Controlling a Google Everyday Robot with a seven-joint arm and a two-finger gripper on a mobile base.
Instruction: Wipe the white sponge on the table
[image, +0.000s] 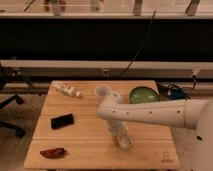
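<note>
On light wooden plank counter (90, 135), near front edge right of centre: my fingers (124, 142), pointing down at surface; apart or together, cannot tell. Small off-white sponge block not discernible, likely hidden under my fingers. Black phone-like slab (62, 120) left. Dark red-brown item (53, 152) front-left. Green bowl (144, 94) back-right. Bare planks between. Dark wall behind.

Beyond the claw (125, 142), a dark wall panel (75, 42) is running across under a pale ledge (100, 15). A black cable (141, 45) is hanging down it. Far left, a chair base (11, 116) is sitting on speckled floor (30, 102).
</note>
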